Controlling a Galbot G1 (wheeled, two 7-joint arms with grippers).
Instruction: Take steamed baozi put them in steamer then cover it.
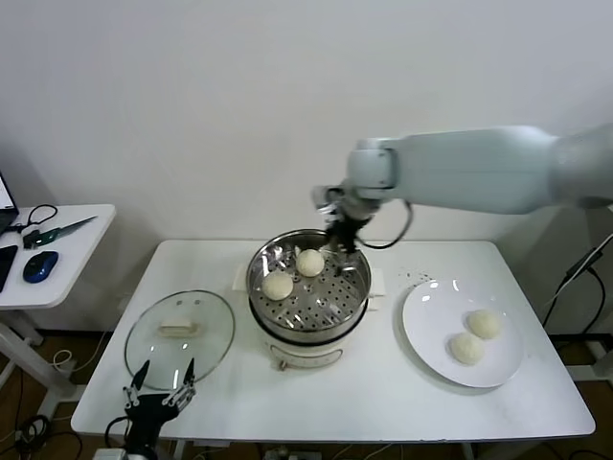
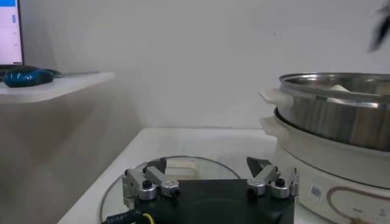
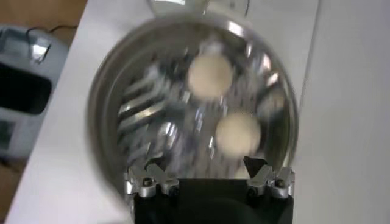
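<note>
The steel steamer (image 1: 356, 271) stands on its white base at the table's middle, with two baozi on its perforated tray: one (image 1: 309, 262) at the back, one (image 1: 278, 285) at the left. Two more baozi (image 1: 484, 324) (image 1: 466, 349) lie on the white plate (image 1: 426, 311) at the right. My right gripper (image 1: 343, 237) hangs open and empty above the steamer's far rim; its wrist view shows both buns (image 3: 210, 75) (image 3: 237, 134) in the pot below the gripper (image 3: 207, 167). The glass cover (image 1: 180, 337) lies flat at the front left. My left gripper (image 1: 161, 376) is open beside it, with the cover (image 2: 183, 167) ahead of the gripper (image 2: 209, 165).
A white side table (image 1: 57, 251) at the left carries a blue mouse (image 1: 40, 265) and scissors. The table's front edge runs just behind my left gripper. The steamer's side (image 2: 341, 115) fills the right of the left wrist view.
</note>
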